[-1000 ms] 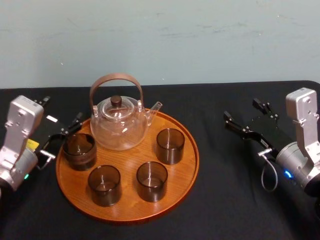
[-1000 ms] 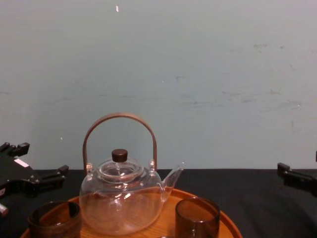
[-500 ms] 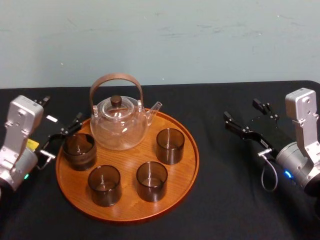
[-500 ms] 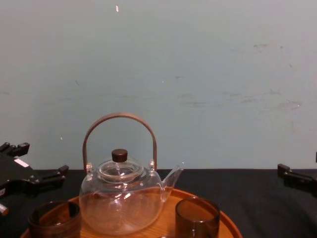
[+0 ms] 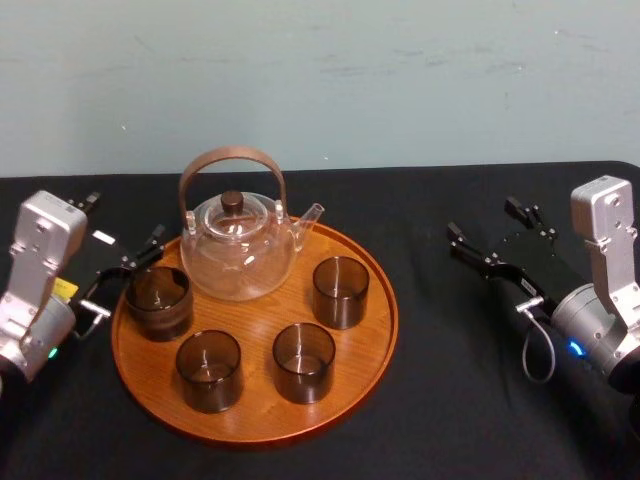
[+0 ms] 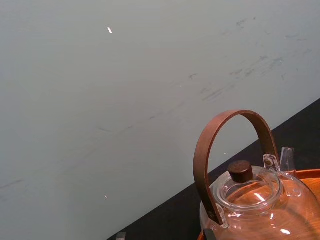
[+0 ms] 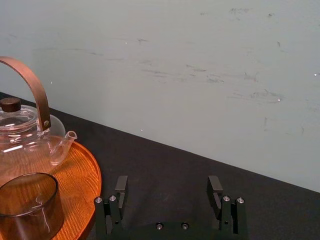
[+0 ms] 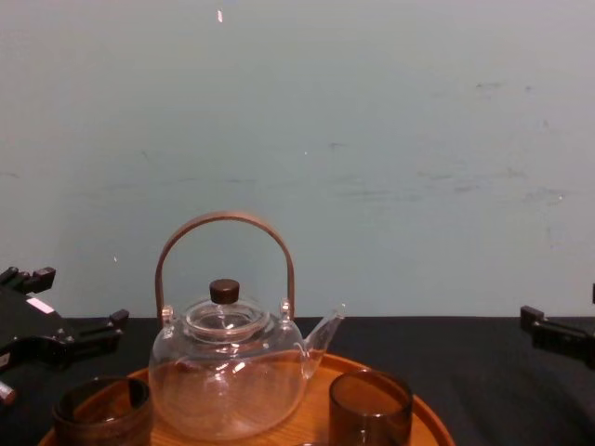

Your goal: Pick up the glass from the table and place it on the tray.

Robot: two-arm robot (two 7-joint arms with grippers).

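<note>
Several dark smoky glasses stand on the round wooden tray (image 5: pixel 380 330); the leftmost glass (image 5: pixel 158 301) sits just inside the tray's left rim. My left gripper (image 5: pixel 122 222) hovers over the black table (image 5: pixel 450 400) beside that rim, open, a short way from this glass and not touching it. In the chest view the left gripper (image 8: pixel 70 299) is at the left edge, above the same glass (image 8: pixel 102 409). My right gripper (image 5: pixel 489 226) rests far to the right of the tray, open and holding nothing. The right wrist view has its fingers (image 7: pixel 120 189) spread wide over bare cloth.
A clear glass teapot (image 5: pixel 238 240) with a brown arched handle stands at the back of the tray, also seen as the teapot (image 6: pixel 255 195) in the left wrist view. A pale wall (image 5: pixel 320 80) closes the table's far edge. Black cloth lies open between tray and right gripper.
</note>
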